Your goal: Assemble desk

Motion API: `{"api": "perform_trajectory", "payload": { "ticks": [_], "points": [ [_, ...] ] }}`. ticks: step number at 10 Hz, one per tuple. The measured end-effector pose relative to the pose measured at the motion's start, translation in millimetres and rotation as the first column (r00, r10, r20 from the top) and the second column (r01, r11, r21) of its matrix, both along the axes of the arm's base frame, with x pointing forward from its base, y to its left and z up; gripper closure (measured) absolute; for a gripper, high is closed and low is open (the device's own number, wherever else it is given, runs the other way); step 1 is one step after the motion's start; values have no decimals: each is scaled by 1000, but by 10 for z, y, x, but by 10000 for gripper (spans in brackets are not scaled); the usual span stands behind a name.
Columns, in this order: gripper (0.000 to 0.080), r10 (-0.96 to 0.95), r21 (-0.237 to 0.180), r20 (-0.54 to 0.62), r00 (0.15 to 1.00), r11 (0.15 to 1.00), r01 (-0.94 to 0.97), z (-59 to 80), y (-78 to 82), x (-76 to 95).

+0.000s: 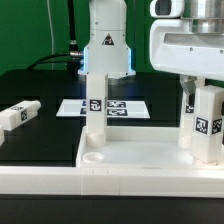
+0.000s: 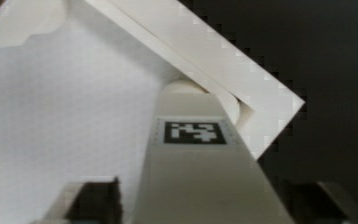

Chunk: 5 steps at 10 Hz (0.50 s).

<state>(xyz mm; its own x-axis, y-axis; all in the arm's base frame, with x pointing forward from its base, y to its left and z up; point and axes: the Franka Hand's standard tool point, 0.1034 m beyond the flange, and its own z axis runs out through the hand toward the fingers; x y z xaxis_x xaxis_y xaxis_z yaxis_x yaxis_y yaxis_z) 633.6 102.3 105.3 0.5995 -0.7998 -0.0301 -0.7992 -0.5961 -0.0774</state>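
Tool (image 2: pixel 201 203) pointing down, jaws apart astride upright leg (image 2: pixel 197 150)

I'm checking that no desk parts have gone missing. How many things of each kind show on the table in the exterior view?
Desk slab: 1
Upright legs: 3, one on the exterior view's left, two on its right
Loose leg, lying flat: 1
Marker board: 1
Total: 6
All four legs show.
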Motion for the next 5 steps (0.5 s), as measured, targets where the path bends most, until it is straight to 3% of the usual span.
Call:
{"api": "perform_trajectory", "payload": {
  "ticks": [1,2,5],
  "points": [
    [251,46,-3,0,999,999,-46,-1,1,-5],
    [171,103,-6,4,995,995,-103,-1,5,-6],
    [155,382,-34,14,924,924,-382,0,2,-7]
  ]
}}
